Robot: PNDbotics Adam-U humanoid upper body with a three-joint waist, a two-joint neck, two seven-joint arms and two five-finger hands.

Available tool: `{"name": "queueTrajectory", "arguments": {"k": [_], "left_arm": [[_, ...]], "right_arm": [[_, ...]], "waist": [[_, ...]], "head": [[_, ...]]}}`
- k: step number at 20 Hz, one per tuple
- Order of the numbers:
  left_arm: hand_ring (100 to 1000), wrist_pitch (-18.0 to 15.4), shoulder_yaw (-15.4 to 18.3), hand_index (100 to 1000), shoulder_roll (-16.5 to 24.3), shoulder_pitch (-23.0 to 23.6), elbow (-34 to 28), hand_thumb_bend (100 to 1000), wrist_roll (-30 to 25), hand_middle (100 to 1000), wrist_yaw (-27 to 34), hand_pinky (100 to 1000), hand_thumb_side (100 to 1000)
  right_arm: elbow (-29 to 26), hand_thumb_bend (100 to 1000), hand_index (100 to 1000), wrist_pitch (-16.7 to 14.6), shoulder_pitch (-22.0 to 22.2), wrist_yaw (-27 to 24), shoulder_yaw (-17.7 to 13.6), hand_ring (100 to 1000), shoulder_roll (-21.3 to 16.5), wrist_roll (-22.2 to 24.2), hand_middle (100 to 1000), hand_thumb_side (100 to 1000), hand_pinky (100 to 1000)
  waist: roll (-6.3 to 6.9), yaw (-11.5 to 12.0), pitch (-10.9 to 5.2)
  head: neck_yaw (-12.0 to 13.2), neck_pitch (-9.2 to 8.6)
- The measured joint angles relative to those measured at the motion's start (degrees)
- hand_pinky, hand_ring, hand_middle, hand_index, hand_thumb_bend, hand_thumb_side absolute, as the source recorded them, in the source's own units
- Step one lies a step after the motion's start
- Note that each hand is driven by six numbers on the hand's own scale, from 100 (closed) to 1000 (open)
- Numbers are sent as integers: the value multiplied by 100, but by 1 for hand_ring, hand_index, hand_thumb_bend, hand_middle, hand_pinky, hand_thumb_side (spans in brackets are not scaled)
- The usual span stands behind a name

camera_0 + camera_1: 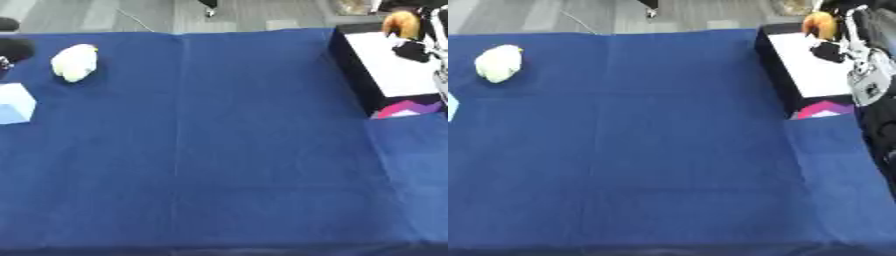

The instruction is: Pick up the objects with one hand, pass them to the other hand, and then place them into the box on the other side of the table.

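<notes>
Fingers of the right hand (827, 51) were mostly open. It hung over the white-floored box (820, 80), just beside an orange object (820, 24) at the far end, likely placing it. A pale yellow toy (74, 62) waited far left.

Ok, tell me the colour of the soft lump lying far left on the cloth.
Pale yellowish white; the soft lump shows best in the left eye view.
</notes>
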Motion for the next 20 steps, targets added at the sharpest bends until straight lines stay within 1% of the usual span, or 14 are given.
{"name": "queueTrajectory", "arguments": {"k": [1, 2, 3, 4, 6, 9, 11, 14, 15, 16, 17, 18, 19, 20], "left_arm": [[721, 0, 9, 869, 0, 4, 0, 355, 0, 730, -2, 866, 1000], [721, 0, 15, 869, 0, 7, 0, 355, 0, 730, -4, 866, 1000], [721, 1, 16, 869, 0, 11, 0, 355, 0, 730, -11, 866, 1000], [721, 4, 17, 869, -1, 14, 0, 351, -1, 730, -26, 866, 1000], [721, 8, 19, 870, -1, 21, 0, 345, -3, 730, -51, 866, 1000], [721, 10, 23, 869, -1, 36, 0, 338, -2, 730, -61, 866, 1000], [721, 11, 34, 869, -1, 46, 0, 332, 0, 731, -75, 866, 1000], [720, 16, 54, 868, -1, 53, 0, 315, 5, 729, -102, 866, 1000], [720, 17, 58, 868, -1, 53, 0, 315, 7, 729, -106, 866, 1000], [718, 13, 69, 868, -1, 53, 0, 294, 13, 727, -118, 865, 993], [715, 6, 89, 868, 2, 52, 0, 276, 22, 725, -141, 865, 983], [713, -11, 107, 868, 9, 52, 0, 262, 40, 723, -169, 864, 976], [711, -34, 131, 868, 31, 50, 0, 253, 64, 721, -206, 864, 972], [706, -62, 156, 869, 79, 43, 0, 218, 93, 717, -256, 862, 955]], "right_arm": [[49, 100, 973, 9, 1, 82, -1, 906, -5, 122, 658, 310, 1000], [84, 100, 980, 23, 1, 143, -3, 918, -14, 238, 699, 421, 1000], [93, 100, 986, 40, 3, 187, -7, 927, -27, 337, 727, 491, 1000], [93, 100, 986, 57, 3, 226, -19, 936, -39, 411, 746, 587, 1000], [78, 100, 986, 88, 6, 279, -50, 951, -49, 484, 761, 673, 1000], [-23, 100, 990, 72, 47, 280, -86, 965, -68, 533, 789, 690, 1000], [-117, 100, 989, 32, 56, 264, -108, 966, -96, 575, 779, 678, 1000], [-305, 100, 983, -34, 116, 141, -134, 963, -120, 630, 739, 603, 1000], [-400, 100, 983, -71, 151, 55, -146, 963, -137, 645, 739, 603, 1000], [-510, 100, 979, -110, 182, -37, -147, 950, -143, 655, 679, 541, 1000], [-664, 100, 973, -160, 222, -146, -146, 940, -145, 661, 633, 499, 1000], [-866, 100, 971, -216, 281, -274, -145, 932, -145, 660, 610, 454, 1000], [-1110, 100, 970, -271, 349, -417, -143, 927, -145, 654, 599, 438, 1000], [-1392, 100, 965, -320, 432, -574, -140, 906, -145, 646, 568, 352, 1000]], "waist": [[0, 0, 0], [-1, 0, 0], [-1, 0, 0], [-2, 0, 0], [-2, 0, 0], [-2, 0, -1], [-3, -1, -1], [-4, -1, -1], [-3, -2, -1], [-3, -6, -1], [-3, -10, -1], [-1, -16, -1], [2, -29, -1], [6, -40, -1]], "head": [[0, 0], [0, 0], [1, 0], [2, 0], [11, 0], [28, 0], [31, 0], [44, 0], [57, 0], [68, 0], [87, 0], [111, 0], [138, 1], [167, 1]]}}
